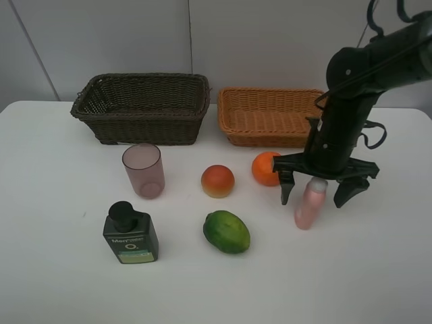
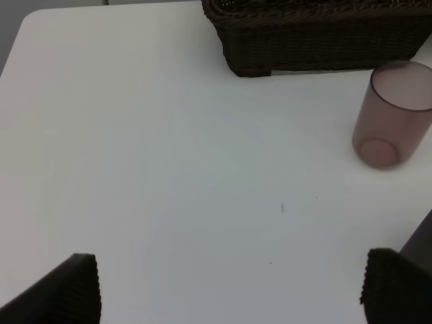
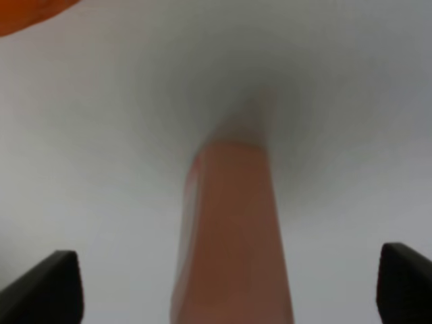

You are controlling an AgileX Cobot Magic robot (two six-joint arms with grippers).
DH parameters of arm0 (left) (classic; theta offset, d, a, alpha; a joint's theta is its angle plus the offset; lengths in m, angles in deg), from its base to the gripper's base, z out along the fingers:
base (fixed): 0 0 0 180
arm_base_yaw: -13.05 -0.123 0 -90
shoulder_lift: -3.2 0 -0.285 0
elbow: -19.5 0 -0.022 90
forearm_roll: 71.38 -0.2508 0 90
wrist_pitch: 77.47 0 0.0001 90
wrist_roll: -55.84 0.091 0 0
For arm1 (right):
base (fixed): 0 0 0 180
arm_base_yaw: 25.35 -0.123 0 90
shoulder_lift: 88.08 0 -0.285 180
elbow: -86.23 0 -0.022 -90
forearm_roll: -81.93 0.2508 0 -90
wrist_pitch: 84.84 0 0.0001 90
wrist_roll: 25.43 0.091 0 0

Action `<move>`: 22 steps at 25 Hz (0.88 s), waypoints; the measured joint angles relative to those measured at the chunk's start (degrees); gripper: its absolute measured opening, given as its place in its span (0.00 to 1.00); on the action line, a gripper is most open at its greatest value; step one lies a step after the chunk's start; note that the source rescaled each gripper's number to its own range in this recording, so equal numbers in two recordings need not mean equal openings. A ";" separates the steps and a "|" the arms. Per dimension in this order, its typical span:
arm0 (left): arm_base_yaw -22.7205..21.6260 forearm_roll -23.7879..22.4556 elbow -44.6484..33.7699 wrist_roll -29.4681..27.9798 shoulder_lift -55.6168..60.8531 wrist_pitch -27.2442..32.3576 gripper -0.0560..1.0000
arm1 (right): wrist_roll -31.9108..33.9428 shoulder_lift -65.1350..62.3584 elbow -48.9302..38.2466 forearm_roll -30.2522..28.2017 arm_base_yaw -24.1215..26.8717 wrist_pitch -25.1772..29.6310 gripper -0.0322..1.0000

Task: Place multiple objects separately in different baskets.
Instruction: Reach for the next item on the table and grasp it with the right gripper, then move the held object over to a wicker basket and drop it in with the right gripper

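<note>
The right hand is released, its black fingers spread wide on either side of the smooth, upright pink cylindrical bottle with a white cap. The bottle stands on the glossy white table beside the round orange, in front of the shallow tan woven wicker basket. The left hand is also released, over the table.

2 baskets: 1 dark basket, 1 tan basket. 3 fruit: 1 orange, 1 red-orange fruit, 1 green fruit. 2 bottles: 1 pink bottle, 1 black bottle. 1 cup. 1 table. 2 grippers w/ 2 fingers ea.: left gripper, right gripper. Only 1 arm shows in the high view.
</note>
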 joint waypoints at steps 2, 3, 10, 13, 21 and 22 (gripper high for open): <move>0.00 0.00 0.00 0.00 0.00 0.00 1.00 | 0.27 0.44 0.00 0.00 0.00 -0.06 0.72; 0.00 0.00 0.00 0.00 0.00 0.00 1.00 | 0.37 0.44 0.00 0.00 0.00 -0.06 0.57; 0.00 0.00 0.00 0.00 0.00 0.00 1.00 | 0.47 0.44 0.00 0.02 0.00 -0.12 0.03; 0.00 0.00 0.00 0.00 0.00 0.00 1.00 | 0.47 0.44 0.00 0.37 0.00 -0.12 0.03; 0.00 0.00 0.00 0.00 0.00 0.00 1.00 | 0.52 0.44 0.00 0.37 0.00 -0.12 0.03; 0.00 0.00 0.00 0.00 0.00 0.00 1.00 | 0.52 0.44 0.00 0.37 0.00 -0.12 0.03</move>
